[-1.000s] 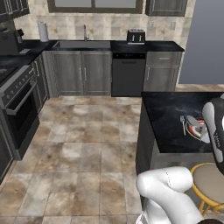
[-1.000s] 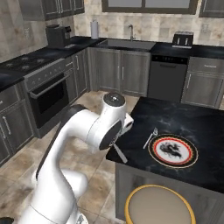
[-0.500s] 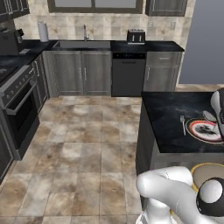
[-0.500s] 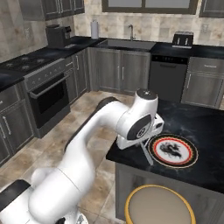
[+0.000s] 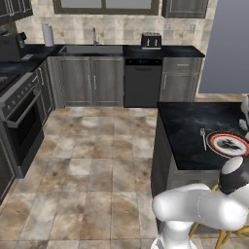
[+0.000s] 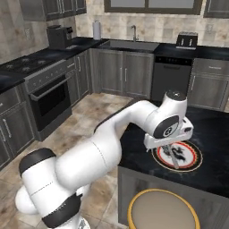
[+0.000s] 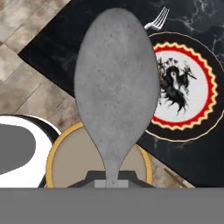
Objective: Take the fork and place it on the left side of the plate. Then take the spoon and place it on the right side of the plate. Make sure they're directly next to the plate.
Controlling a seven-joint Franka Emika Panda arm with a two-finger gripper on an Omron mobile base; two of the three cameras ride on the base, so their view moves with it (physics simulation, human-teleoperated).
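Above the plate [image 7: 186, 87], the claw [image 6: 172, 154] grips an unmarked spoon [image 7: 116, 87].

Left base view – set behind the arm, faced forward and down across floor and counter [image 5: 194, 131]. Right base view – same counter [image 6: 214, 147] taken nearer, from the other side. Hand view is held close above the plate [image 7: 186, 87], shared by all three.

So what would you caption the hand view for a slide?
Claw shut on the spoon, carried above the plate; the fork lies beside the plate on the counter.
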